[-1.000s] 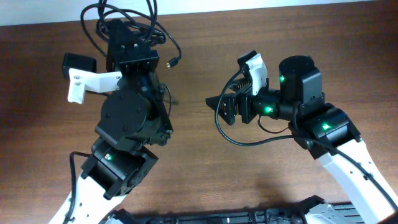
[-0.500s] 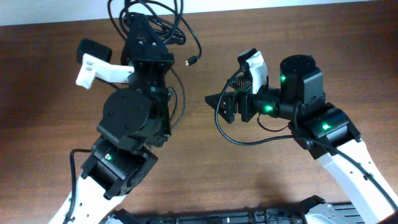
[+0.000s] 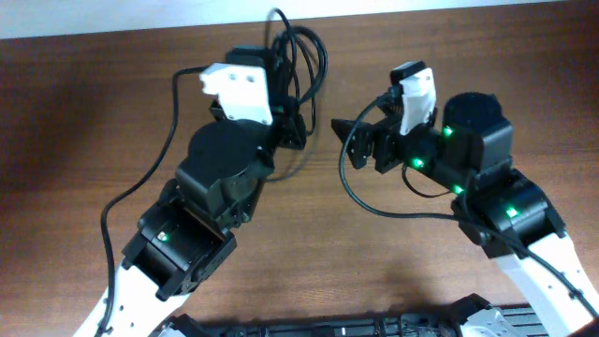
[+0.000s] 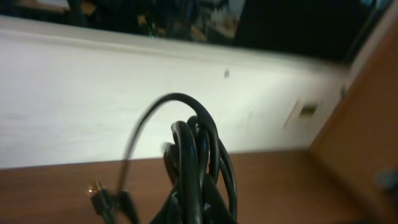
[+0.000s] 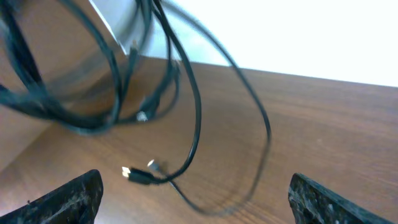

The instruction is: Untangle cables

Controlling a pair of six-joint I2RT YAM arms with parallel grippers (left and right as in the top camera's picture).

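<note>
Surface of the table (image 3: 75, 112): brown wood grain, smooth, low sheen. Sheath of the cables (image 4: 199, 168): black plastic or rubber, smooth, faintly glossy under light. The plug connector (image 5: 137, 175) shows a bright metal tip. On the right gripper (image 5: 194, 186), the fingers (image 5: 71, 198) are black, matt and finely grainy. The left arm housing (image 3: 220, 164) is black matt plastic; its camera mount (image 3: 241, 89) is white, smooth plastic.

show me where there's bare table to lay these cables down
Bare table lies left of the left arm, and along the front between it and the right arm, below that arm's wire loop. The far right corner is also free. Crowded: top middle, where the cables hang bunched beside the open right hand.
</note>
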